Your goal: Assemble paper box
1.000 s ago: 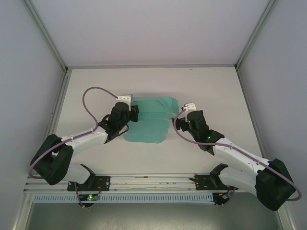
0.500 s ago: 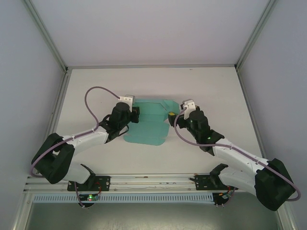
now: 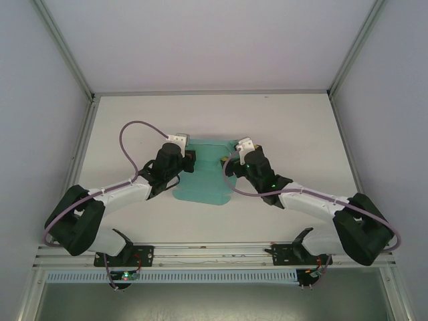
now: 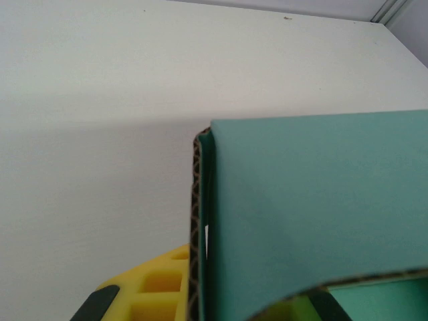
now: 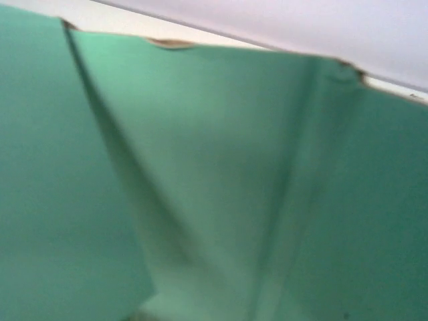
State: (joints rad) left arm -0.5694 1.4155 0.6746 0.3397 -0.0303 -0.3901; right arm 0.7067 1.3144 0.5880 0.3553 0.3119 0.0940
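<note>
While pinched in the left gripper [image 3: 190,160], paper box [image 3: 202,187] partly folded.

Two arms, seen from above. The left arm [image 3: 117,194] and right arm [image 3: 307,200] are each pairing white mid-links with bulky black joint housings. A lilac cable [image 3: 134,127] is arching along each. White camera blocks [image 3: 177,139] are capping the wrists. The left gripper [image 3: 189,160] and right gripper [image 3: 231,169] are showing black bodies. Black base brackets [image 3: 130,254] are carrying screws, and a green lamp [image 3: 126,275] is glowing. Wrist view: a yellow lattice-moulded finger [image 4: 157,287] is showing a black tip.
</note>
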